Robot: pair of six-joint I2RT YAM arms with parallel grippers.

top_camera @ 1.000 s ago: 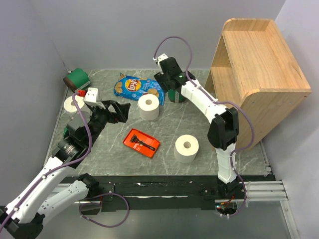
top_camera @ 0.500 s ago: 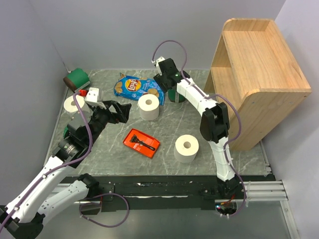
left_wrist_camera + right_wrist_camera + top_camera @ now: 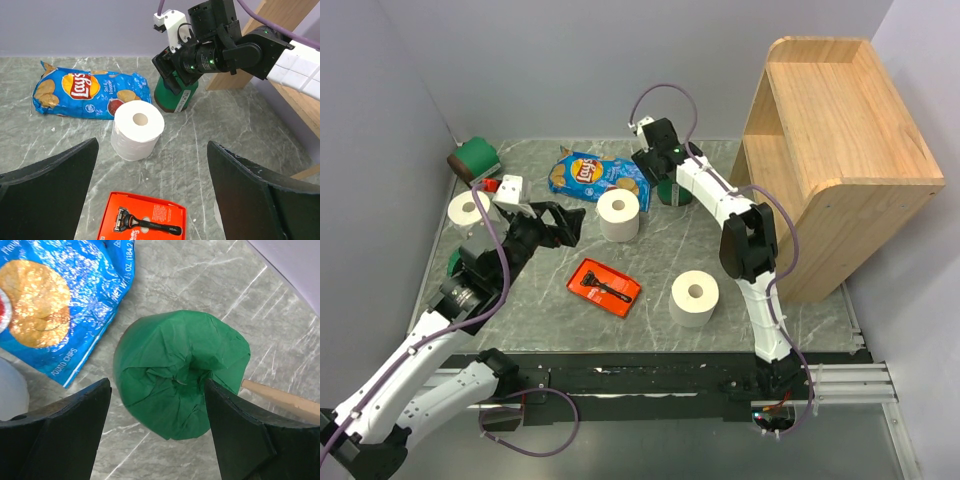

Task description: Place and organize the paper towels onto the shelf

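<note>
Below the right gripper point(image 3: 157, 390), a green paper-wrapped towel roll point(image 3: 180, 375), likely light and squashy, is being flanked at its graspable sides by open, empty jaws.

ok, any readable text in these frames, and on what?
"Lay's": logo on the blue chip bag.
"(184.2" and "CHIPS": small print on the same bag in the right wrist view, the rest cut off or crumpled.
Red razor pack: its print is too blurred to read.
Green wrapped roll: small print on a white label, too small to read.
</note>
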